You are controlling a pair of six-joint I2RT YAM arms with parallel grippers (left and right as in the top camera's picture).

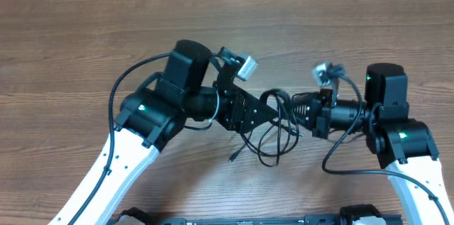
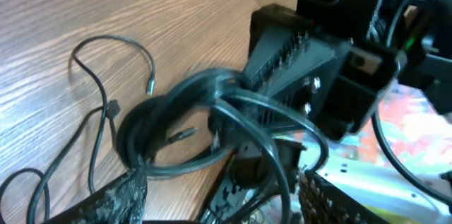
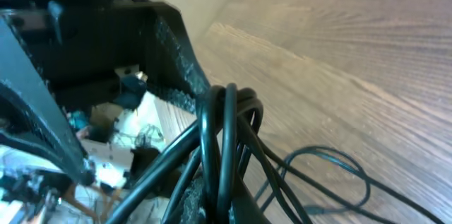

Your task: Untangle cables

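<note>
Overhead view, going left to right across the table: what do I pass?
Left arm → cables → right wrist camera → right arm

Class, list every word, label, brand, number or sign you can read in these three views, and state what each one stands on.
None can be read.
No print shows on the wooden table or the cables.
The green lights are plain dots, not signs.
The coloured patches at the right edge of the left wrist view are too blurred to tell whether they carry text.
</note>
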